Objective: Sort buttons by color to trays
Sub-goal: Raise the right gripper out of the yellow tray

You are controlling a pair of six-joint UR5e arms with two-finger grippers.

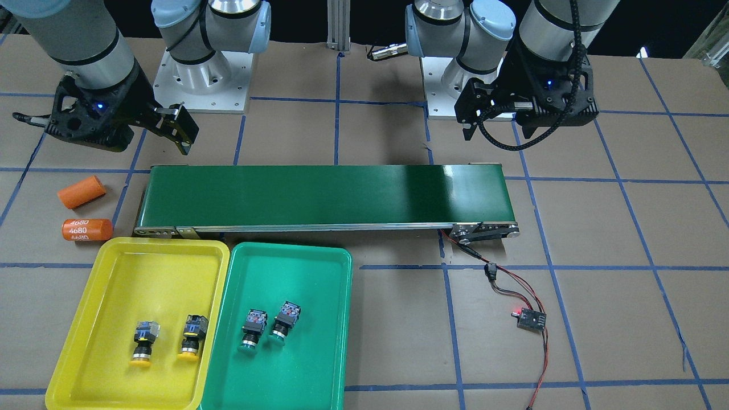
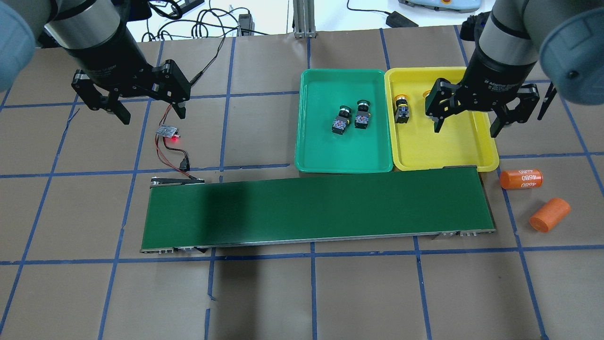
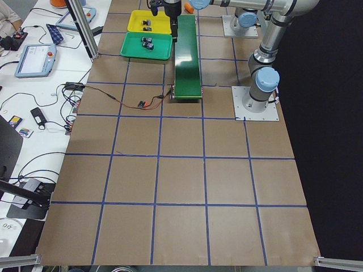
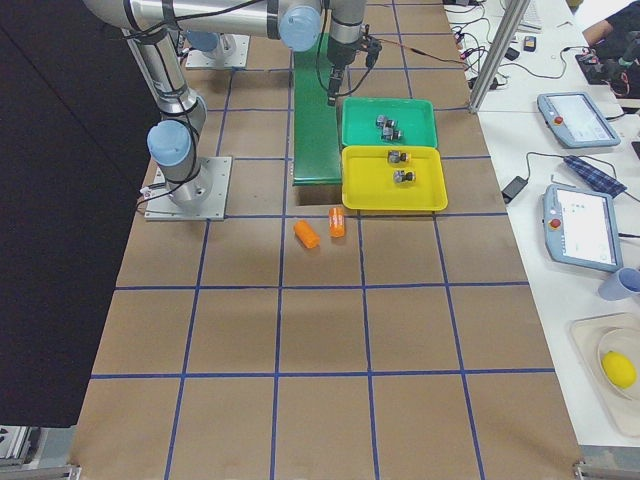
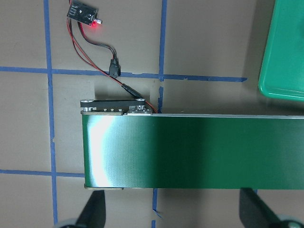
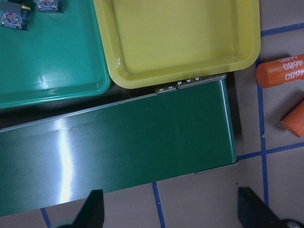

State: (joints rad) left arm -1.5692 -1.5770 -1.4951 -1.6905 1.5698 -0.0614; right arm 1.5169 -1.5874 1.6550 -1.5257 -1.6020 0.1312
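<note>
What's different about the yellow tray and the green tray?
The yellow tray holds two yellow-capped buttons; the green tray holds two green-capped buttons. The yellow tray lies nearest the orange cylinders; the green tray lies on its other side, farther from them. Both look the same shape and size, side by side along the conveyor belt.

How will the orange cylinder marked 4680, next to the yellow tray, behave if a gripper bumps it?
The orange cylinder lies on its side on the flat table, so a sideways bump would probably roll it. Its round, smooth-looking skin suggests a pinch could slip off. It looks rigid, not floppy; its weight cannot be judged from here.
</note>
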